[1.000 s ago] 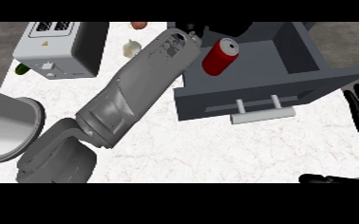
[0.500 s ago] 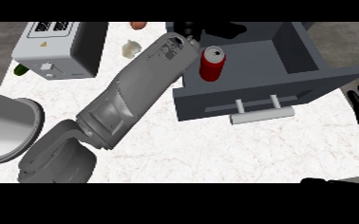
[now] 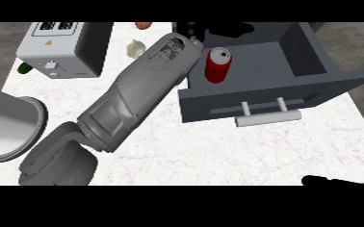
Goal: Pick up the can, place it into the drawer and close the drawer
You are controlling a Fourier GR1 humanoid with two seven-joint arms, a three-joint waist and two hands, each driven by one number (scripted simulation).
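The red can (image 3: 218, 65) stands upright inside the open grey drawer (image 3: 313, 84), close to its left wall. My left forearm runs from the lower left up to the drawer's back left corner. There my left hand (image 3: 188, 30) shows as black fingers just left of and above the can, apart from it and holding nothing. The drawer's pale bar handle (image 3: 266, 118) faces me on its front panel. Only a black sliver of my right hand (image 3: 331, 180) shows at the lower right edge.
A grey toaster (image 3: 60, 50) sits at the back left with a green item (image 3: 25, 68) beside it. A pale garlic-like bulb (image 3: 135, 48) and a red item (image 3: 142, 25) lie behind my forearm. A metal bowl (image 3: 16, 125) is at the left edge.
The can has come down a little and now stands free in the drawer. My left hand has let go of it and drawn back to the left.
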